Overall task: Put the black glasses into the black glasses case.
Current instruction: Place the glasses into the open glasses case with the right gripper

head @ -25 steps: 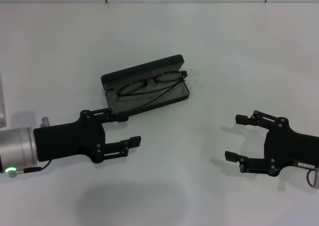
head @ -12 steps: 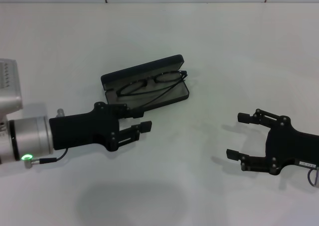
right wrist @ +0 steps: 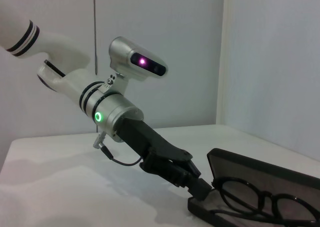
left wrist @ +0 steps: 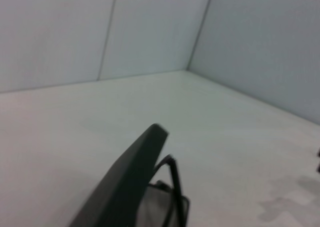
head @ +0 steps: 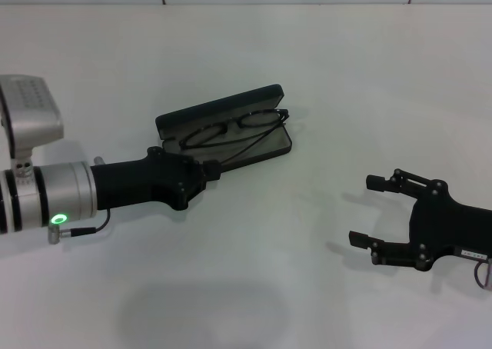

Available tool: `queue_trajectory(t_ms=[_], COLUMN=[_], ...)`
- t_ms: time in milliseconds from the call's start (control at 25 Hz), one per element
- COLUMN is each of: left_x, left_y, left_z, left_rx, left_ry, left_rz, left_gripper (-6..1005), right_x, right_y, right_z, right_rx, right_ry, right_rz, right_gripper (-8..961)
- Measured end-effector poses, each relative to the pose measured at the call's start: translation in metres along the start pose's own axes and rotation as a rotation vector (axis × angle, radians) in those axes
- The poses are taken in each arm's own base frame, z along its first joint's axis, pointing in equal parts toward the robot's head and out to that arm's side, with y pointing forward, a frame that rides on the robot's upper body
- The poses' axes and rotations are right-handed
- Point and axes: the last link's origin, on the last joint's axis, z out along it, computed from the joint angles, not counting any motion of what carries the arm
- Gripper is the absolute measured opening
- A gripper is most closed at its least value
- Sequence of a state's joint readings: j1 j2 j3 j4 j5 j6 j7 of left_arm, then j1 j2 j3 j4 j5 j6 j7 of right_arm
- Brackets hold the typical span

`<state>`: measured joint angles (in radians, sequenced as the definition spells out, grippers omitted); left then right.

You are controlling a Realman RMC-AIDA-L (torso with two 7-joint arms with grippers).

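Note:
The black glasses case (head: 221, 108) lies open in the middle of the white table, lid raised at the far side. The black glasses (head: 201, 137) lie inside it on the grey lining, one temple arm sticking out over the front rim. My left gripper (head: 208, 168) is roughly flat at the case's near left corner, nearly closed and empty. The right wrist view shows it (right wrist: 196, 178) right at the end of the case (right wrist: 260, 174), with the glasses (right wrist: 241, 193) inside. The left wrist view shows the lid's edge (left wrist: 135, 177). My right gripper (head: 363, 211) hangs open and empty at the right.
The white table (head: 323, 72) runs back to a tiled wall. My left arm's silver wrist (head: 46, 199) with a green light lies across the left side. Nothing else stands on the table.
My left arm has moved right and forward to the case's near corner, and its gripper has nearly closed. The right arm has not moved.

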<state>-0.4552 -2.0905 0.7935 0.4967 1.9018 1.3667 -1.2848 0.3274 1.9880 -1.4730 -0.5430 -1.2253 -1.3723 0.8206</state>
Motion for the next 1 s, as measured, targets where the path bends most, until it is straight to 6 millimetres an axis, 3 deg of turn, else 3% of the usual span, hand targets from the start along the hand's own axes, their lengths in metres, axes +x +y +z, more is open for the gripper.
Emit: queue_trajectory(t_ms=[440, 1000], left_x=[0.010, 0.007], left_y=[-0.013, -0.021], left_z=[0.001, 0.000], left_rx=[0.061, 0.098], left_ry=[-0.038, -0.091], left_rz=[-0.021, -0.022], left_gripper=[16, 16], right_x=[0.000, -0.001], right_y=[-0.002, -0.003], right_z=[0.000, 0.001], right_rx=[0.007, 0.008], right_ry=[0.005, 0.006], right_rz=[-0.002, -0.006], right_gripper=[843, 843])
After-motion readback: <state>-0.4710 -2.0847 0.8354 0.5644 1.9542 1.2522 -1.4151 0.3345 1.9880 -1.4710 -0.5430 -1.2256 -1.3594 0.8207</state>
